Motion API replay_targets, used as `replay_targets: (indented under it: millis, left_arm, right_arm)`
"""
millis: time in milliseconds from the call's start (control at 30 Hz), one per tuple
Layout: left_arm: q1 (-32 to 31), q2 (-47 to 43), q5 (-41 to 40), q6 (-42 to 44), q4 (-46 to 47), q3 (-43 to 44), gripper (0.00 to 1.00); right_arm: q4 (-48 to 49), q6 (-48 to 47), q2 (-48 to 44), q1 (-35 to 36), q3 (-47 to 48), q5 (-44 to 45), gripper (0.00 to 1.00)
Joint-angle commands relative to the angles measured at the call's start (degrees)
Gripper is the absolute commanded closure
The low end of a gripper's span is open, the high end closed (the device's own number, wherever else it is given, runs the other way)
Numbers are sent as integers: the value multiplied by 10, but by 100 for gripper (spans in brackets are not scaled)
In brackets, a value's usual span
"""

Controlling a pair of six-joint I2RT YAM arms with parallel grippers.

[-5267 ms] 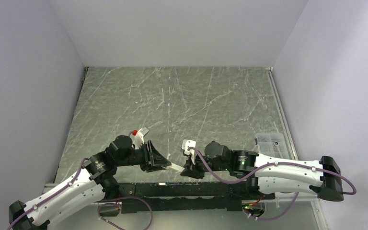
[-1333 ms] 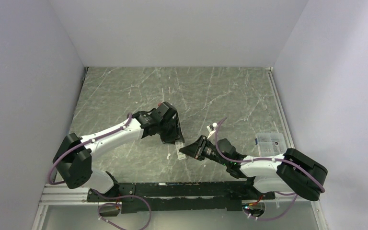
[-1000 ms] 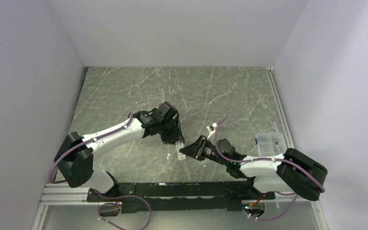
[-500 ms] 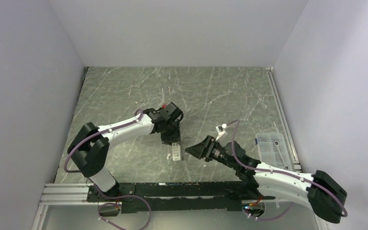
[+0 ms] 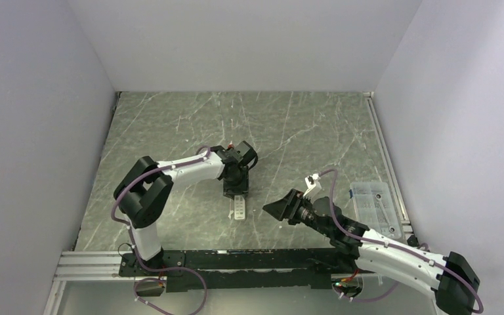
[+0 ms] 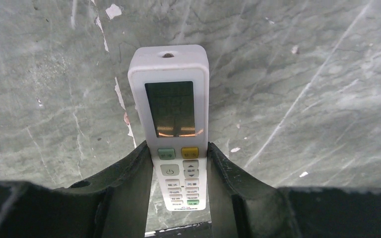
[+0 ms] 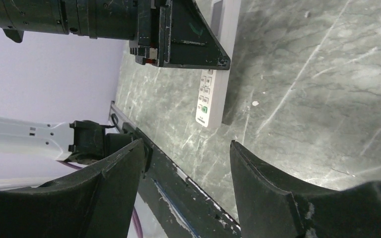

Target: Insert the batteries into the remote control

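Observation:
The remote control [image 5: 239, 207] is a slim white bar lying button side up on the grey marbled table, its display [image 6: 171, 108] facing up. My left gripper [image 5: 235, 194] is shut on the remote control [image 6: 170, 64], one finger [image 6: 129, 178] pressed against each long side near the button end. My right gripper [image 5: 267, 208] stands open and empty to the right of the remote, apart from it. The right wrist view shows the remote [image 7: 212, 94] below the left gripper [image 7: 183, 37], with my right gripper [image 7: 186, 144] holding nothing. The batteries are out of view.
A clear plastic box [image 5: 374, 202] sits on the table's right edge, behind the right arm. The black mounting rail [image 5: 236, 259] runs along the near edge, close below the remote [image 7: 178, 173]. Pale walls close in the left, right and far sides.
My right gripper opened and drew back to the right, off the remote's end. The left arm swung its elbow in and turned, letting go of the remote and gripping it again.

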Motion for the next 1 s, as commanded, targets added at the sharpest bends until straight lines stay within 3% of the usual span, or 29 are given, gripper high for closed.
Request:
replay_targets:
  millis: [0, 200, 467, 733, 867, 967]
  left_arm:
    - [1, 13, -15, 8, -5, 26, 99]
    - [1, 28, -12, 7, -6, 32, 88]
    - [1, 35, -19, 10, -17, 42, 59]
    - [1, 25, -23, 12, -22, 43, 43]
    - [1, 10, -25, 16, -24, 42, 29]
    - [1, -5, -27, 20, -28, 44, 26]
  right_arm:
    - [-17, -9, -13, -1, -4, 15, 34]
    - [-20, -3, -14, -1, -7, 15, 32]
    - [-41, -6, -22, -1, -3, 26, 29]
    - [-87, -28, -39, -1, 22, 42, 24]
    - [-118, -45, -40, -1, 43, 53, 22]
    - [-138, -58, -42, -1, 57, 61, 22]
